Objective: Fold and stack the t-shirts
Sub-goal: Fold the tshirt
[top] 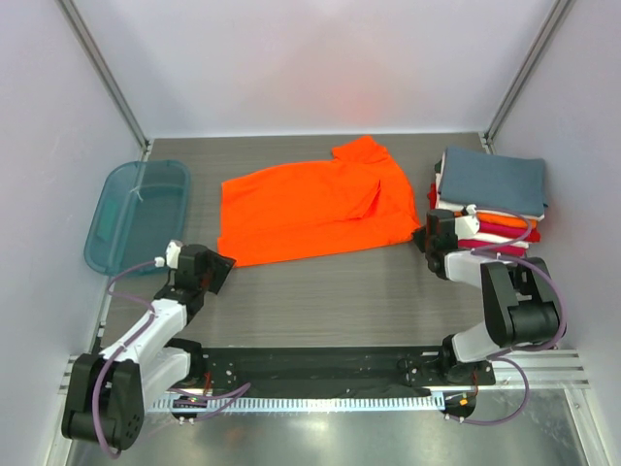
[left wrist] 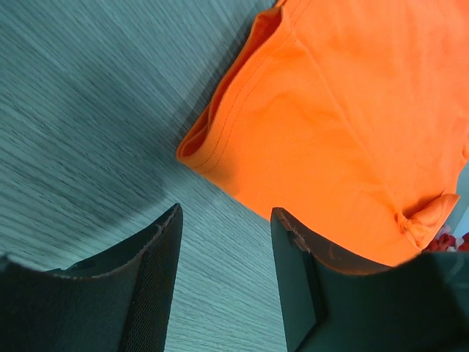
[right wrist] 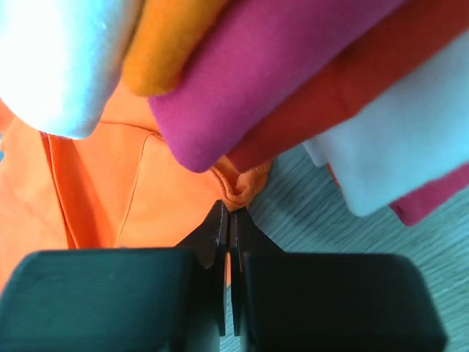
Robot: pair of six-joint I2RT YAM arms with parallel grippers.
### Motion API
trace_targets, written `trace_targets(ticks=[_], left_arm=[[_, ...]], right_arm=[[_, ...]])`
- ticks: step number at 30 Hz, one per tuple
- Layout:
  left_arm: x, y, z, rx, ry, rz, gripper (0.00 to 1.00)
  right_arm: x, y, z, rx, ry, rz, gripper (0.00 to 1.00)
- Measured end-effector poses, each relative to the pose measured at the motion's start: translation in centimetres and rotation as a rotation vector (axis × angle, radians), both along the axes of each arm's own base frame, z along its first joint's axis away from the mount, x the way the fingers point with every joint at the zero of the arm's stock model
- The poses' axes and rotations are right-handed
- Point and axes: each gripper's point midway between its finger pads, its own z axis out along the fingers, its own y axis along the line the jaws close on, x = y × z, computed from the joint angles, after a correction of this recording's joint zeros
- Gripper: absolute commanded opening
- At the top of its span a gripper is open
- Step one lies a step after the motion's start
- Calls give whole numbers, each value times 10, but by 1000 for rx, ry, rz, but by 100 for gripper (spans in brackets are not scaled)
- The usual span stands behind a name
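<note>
Right claw (right wrist: 229,214) on one orange t-shirt (top: 310,209)

An orange t-shirt (top: 310,209) lies spread on the bench (top: 330,301) between a teal tub (top: 136,214) and the folded stack (top: 490,189); left tool (top: 218,272) and right tool (top: 427,233) flank its near corners.

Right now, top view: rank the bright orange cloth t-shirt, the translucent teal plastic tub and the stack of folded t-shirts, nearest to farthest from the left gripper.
From the left gripper:
1. bright orange cloth t-shirt: spread mid-table, its near-left corner just beside the gripper.
2. translucent teal plastic tub: a little farther, to the left and behind.
3. stack of folded t-shirts: far right side.
</note>
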Motion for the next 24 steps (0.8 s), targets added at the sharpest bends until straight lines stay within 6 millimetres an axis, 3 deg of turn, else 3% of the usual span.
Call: trace_targets(ticks=[4,11,19,24], left_arm=[[2,3,5,2,-23,20,52],[-3,8,2,6,-27,49,52],[-10,13,-12,1,-12,91,50],[-5,18,-12,-6,-50,134,46]], right_arm=[[-6,-3,2,6,-9,-24,1],[-35,-5,12,15,-31,-26,1],[-72,-4,-16,32,46,-17,1],[-72,-3,-13,39,36,-12,1]])
